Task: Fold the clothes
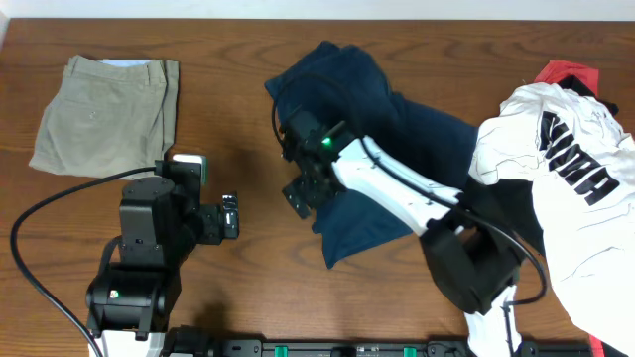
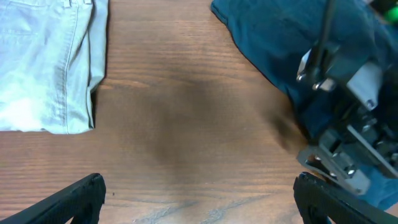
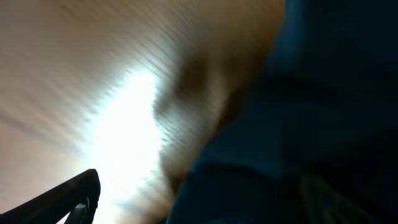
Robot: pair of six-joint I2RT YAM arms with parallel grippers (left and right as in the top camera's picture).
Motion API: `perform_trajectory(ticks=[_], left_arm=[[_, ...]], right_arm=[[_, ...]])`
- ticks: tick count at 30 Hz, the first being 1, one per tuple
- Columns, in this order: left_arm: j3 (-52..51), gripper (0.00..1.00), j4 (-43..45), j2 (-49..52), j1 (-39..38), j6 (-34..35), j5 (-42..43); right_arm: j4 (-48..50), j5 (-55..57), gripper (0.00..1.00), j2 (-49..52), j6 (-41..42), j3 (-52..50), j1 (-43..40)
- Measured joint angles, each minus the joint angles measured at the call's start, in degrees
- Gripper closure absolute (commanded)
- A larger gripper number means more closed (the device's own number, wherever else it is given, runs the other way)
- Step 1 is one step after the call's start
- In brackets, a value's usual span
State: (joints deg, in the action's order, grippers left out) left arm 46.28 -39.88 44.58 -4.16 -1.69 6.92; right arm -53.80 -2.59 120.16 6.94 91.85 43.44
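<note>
L claw (image 1: pixel 229 215) stands wide w/ nothing in it, hanging over bare table (image 1: pixel 228 99) near its own base. R claw (image 1: pixel 301 193) is reached further out, low at the near-left edge of the navy trousers (image 1: pixel 417 129); its jaws look wide too, and I can't see any cloth pinched between them. Those trousers lie crumpled mid-table, not folded at all. To the right the white shirt (image 1: pixel 575 198) w/ black letters sprawls in a heap, partly over the navy cloth, and a red piece (image 1: pixel 566 71) pokes out behind it at the far edge. Far left, the khaki trousers (image 1: pixel 104 114) sit in a flat, tidy rectangle, so that one looks done. My guess: one garment folded, at least three to go, navy pair prob. next since the R claw is right on it. As for the cams, only the overhead takes in the shirt and red piece, plus both arms at once. L wrist cam gives the khaki's squared edge and seams up close, and the R claw side-on over the navy hem. R wrist cam is blurred: just glare on wood, dark blue cloth, one finger.
</note>
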Motion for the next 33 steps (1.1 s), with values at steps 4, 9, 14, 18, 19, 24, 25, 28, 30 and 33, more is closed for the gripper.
perform_trajectory(ticks=[4, 9, 14, 18, 19, 24, 25, 28, 30, 33], left_arm=[[0.0, 0.02, 0.0, 0.0, 0.0, 0.0, 0.0], [0.0, 0.02, 0.0, 0.0, 0.0, 0.0, 0.0], [0.0, 0.02, 0.0, 0.0, 0.0, 0.0, 0.0], [0.0, 0.02, 0.0, 0.0, 0.0, 0.0, 0.0], [0.0, 0.02, 0.0, 0.0, 0.0, 0.0, 0.0], [0.0, 0.02, 0.0, 0.0, 0.0, 0.0, 0.0], [0.0, 0.02, 0.0, 0.0, 0.0, 0.0, 0.0], [0.0, 0.02, 0.0, 0.0, 0.0, 0.0, 0.0], [0.0, 0.02, 0.0, 0.0, 0.0, 0.0, 0.0], [0.0, 0.02, 0.0, 0.0, 0.0, 0.0, 0.0]], right_arm=[[-3.9, 5.9, 0.55, 1.8, 2.9, 0.0, 0.3], [-6.6, 11.8, 0.99, 2.2, 6.1, 0.0, -0.1], [-10.9, 13.4, 0.99, 2.1, 6.9, 1.3, -1.0], [-14.9, 12.2, 0.99, 0.7, 5.5, 5.3, -1.4], [-15.8, 11.4, 0.99, -0.3, 4.9, 6.6, -1.4], [-18.8, 5.0, 0.99, -10.3, -0.2, 10.9, -1.4], [-19.7, 4.0, 0.99, -12.4, -1.4, 11.3, -1.4], [-21.0, 2.3, 0.99, -20.5, -4.1, 11.6, -1.5], [-20.3, 3.5, 0.99, -25.0, -4.6, 11.7, -1.7], [-16.9, 9.5, 0.99, -30.6, -4.5, 11.8, -4.0]])
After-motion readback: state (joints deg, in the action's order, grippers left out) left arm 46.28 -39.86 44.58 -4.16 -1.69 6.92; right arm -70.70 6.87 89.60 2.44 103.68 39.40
